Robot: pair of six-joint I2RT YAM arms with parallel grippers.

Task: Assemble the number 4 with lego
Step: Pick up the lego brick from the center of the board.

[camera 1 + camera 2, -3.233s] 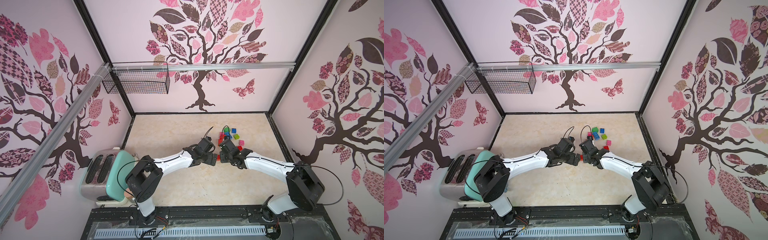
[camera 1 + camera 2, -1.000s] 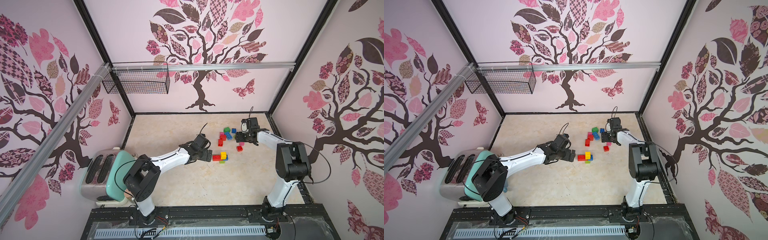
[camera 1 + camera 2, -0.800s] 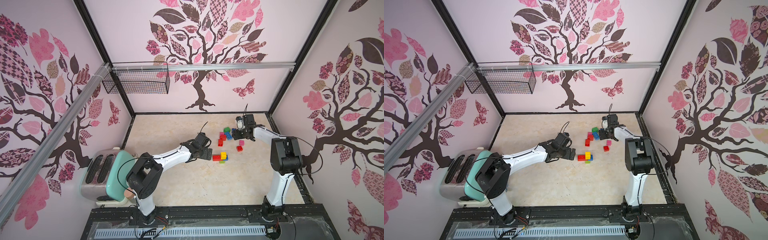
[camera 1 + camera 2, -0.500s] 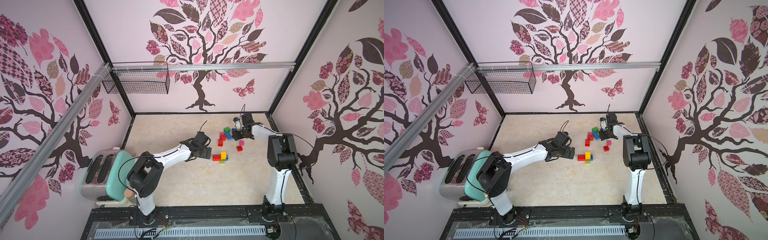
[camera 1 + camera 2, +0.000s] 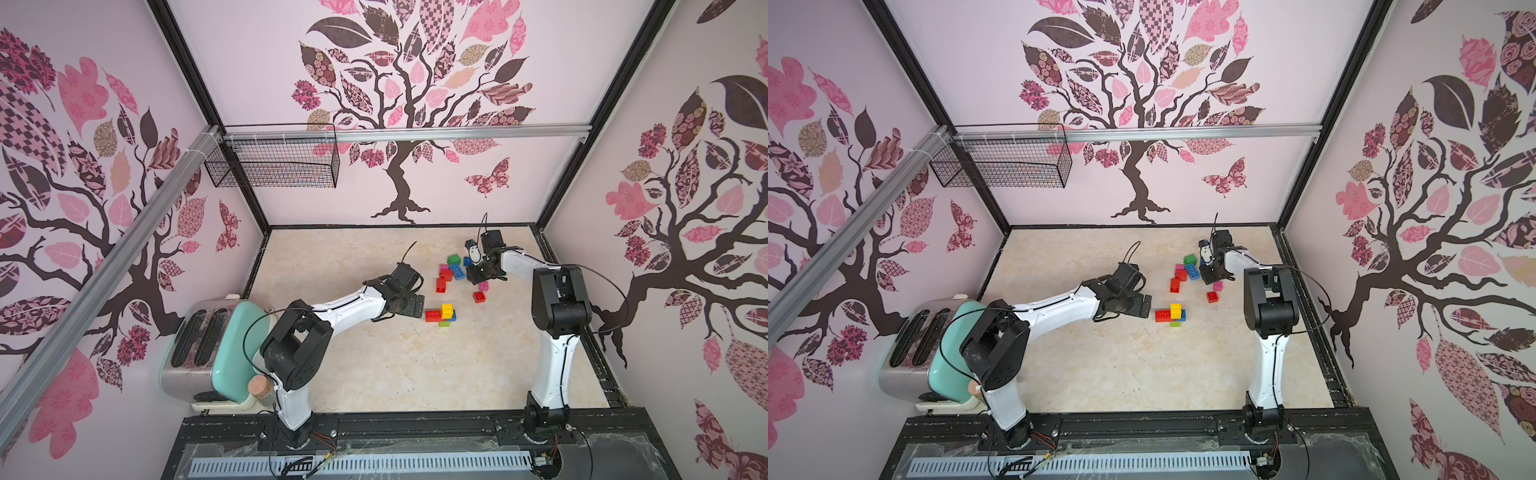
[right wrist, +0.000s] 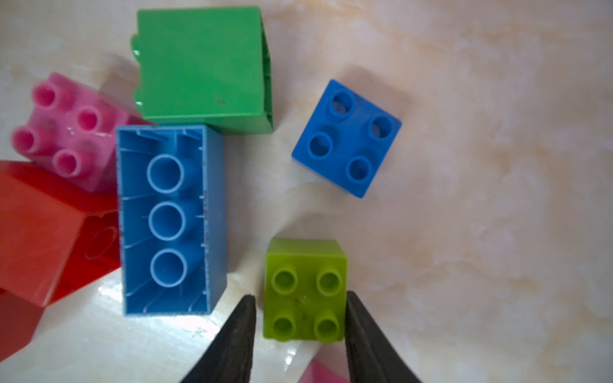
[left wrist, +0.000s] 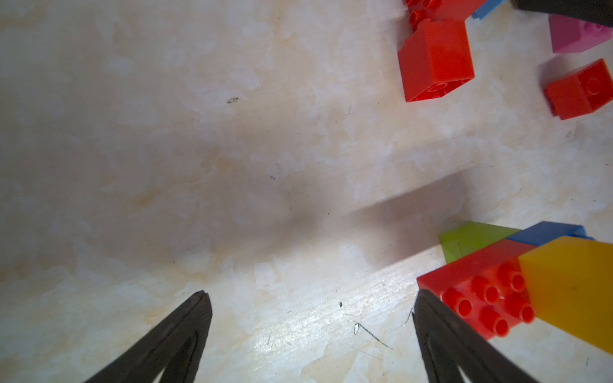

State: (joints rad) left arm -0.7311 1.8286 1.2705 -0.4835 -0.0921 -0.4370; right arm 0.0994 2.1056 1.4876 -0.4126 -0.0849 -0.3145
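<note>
- I judge the number 4 barely begun. One small cluster (image 5: 441, 312) of red, yellow, blue and lime lego sits right of centre in both top views, and it reads as no numeral yet.
- Left to do: the loose bricks (image 5: 453, 270) lie scattered above the cluster in the frame, none joined to it.
- Left jaws: spread wide and empty, low over the counter (image 5: 374, 374), just left of the cluster.
- Right jaws: set on either side of a lime brick (image 6: 305, 288) among the loose bricks. One jaw meets its side, and a sliver of counter shows beside the other, so it is not yet pinched.
- Only the right wrist view shows that lime brick, studs up. It also shows a long blue brick (image 6: 170, 219) lying hollow side up.
- Only the left wrist view shows a jaw tip right beside the cluster's red brick (image 7: 481, 291). I cannot tell whether they touch.
</note>
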